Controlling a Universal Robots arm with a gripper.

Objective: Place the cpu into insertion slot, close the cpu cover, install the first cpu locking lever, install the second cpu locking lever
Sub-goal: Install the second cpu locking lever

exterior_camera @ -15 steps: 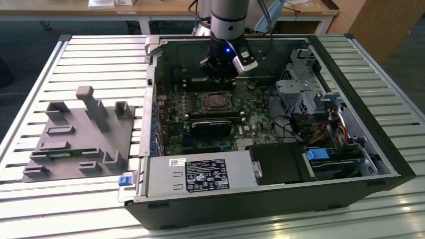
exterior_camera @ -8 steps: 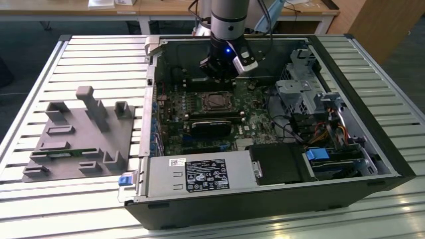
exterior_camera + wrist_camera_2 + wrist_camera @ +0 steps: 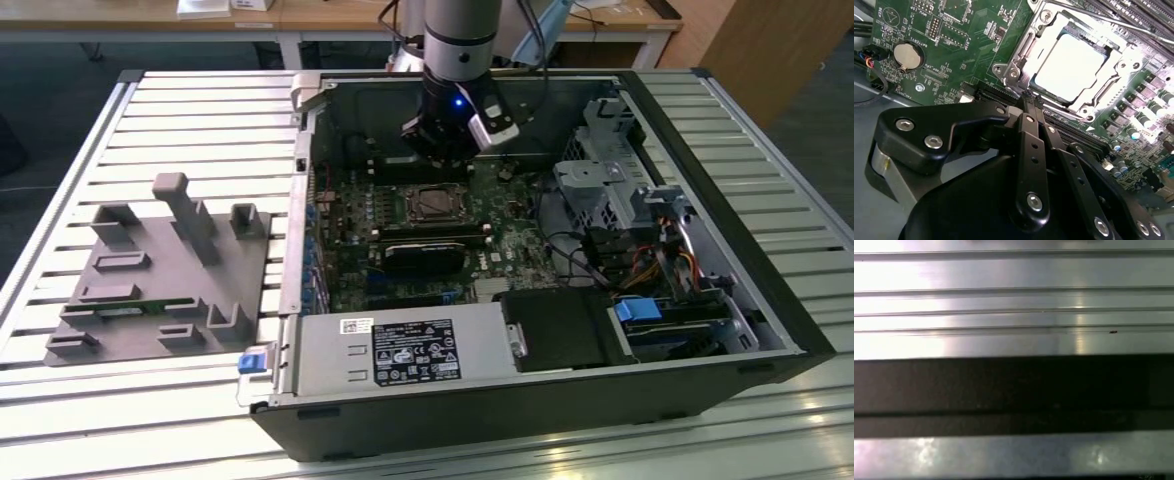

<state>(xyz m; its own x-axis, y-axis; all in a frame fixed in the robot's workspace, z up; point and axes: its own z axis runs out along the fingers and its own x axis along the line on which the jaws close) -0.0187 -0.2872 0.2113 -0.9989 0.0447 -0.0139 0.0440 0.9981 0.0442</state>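
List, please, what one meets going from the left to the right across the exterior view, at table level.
Grey fixture tray → insertion slot on the motherboard, just in front of the gripper → silver drive cage → bare table slats.

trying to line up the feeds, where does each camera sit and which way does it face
Exterior view: off the arm, looking down into the open computer case on the slatted table; arm and hand show.
Second wrist view: on the wrist, facing the motherboard past the hand, fingers together.
First wrist view: on the arm, facing metal slats.
Shared: the cpu under the cpu cover appears in exterior and second wrist views.
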